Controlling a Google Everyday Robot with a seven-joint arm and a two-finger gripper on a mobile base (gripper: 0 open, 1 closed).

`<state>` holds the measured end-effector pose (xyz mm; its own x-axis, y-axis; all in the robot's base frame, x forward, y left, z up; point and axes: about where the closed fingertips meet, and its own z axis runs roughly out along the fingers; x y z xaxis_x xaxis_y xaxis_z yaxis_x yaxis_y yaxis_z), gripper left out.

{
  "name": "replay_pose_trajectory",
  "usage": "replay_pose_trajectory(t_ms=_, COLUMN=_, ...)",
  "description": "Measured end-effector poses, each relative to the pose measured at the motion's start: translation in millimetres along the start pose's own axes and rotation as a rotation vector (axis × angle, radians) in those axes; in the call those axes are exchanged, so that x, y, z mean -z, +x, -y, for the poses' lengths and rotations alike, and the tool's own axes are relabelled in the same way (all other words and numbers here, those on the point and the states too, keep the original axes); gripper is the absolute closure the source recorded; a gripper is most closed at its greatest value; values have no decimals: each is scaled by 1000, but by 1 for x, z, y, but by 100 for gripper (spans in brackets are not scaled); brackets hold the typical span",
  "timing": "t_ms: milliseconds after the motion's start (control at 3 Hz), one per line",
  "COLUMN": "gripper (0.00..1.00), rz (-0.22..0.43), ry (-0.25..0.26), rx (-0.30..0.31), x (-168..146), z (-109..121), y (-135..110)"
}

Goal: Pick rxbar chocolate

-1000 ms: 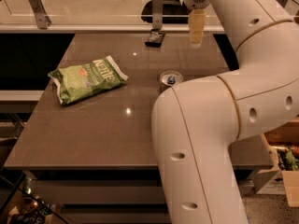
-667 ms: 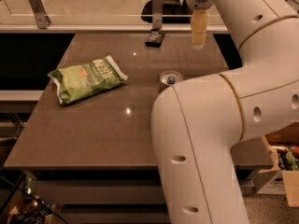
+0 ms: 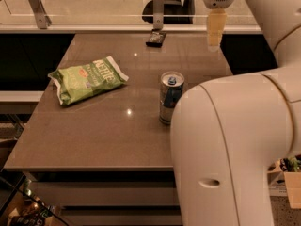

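Observation:
The rxbar chocolate is a small dark flat bar lying at the far edge of the brown table, near the middle. My gripper hangs pale yellow above the table's far right corner, to the right of the bar and well apart from it. Nothing shows in its grasp.
A green chip bag lies on the left half of the table. A silver-blue drink can stands upright near the middle, right beside my large white arm, which covers the table's right front. A glass rail with metal posts runs behind the table.
The gripper has moved a little to the right, away from the bar. The arm's bulk has shifted, so most of the can now shows.

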<state>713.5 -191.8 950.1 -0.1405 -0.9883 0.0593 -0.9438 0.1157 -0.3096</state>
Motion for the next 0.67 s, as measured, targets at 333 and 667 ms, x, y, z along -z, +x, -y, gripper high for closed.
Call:
replay_pose_trajectory(t_ms=333, gripper=0, rz=57, ry=15, rx=44, x=10, z=-16, y=18)
replay_pose_trajectory(t_ms=667, gripper=0, rz=115, ry=47, rx=50, x=21, z=-38, y=45)
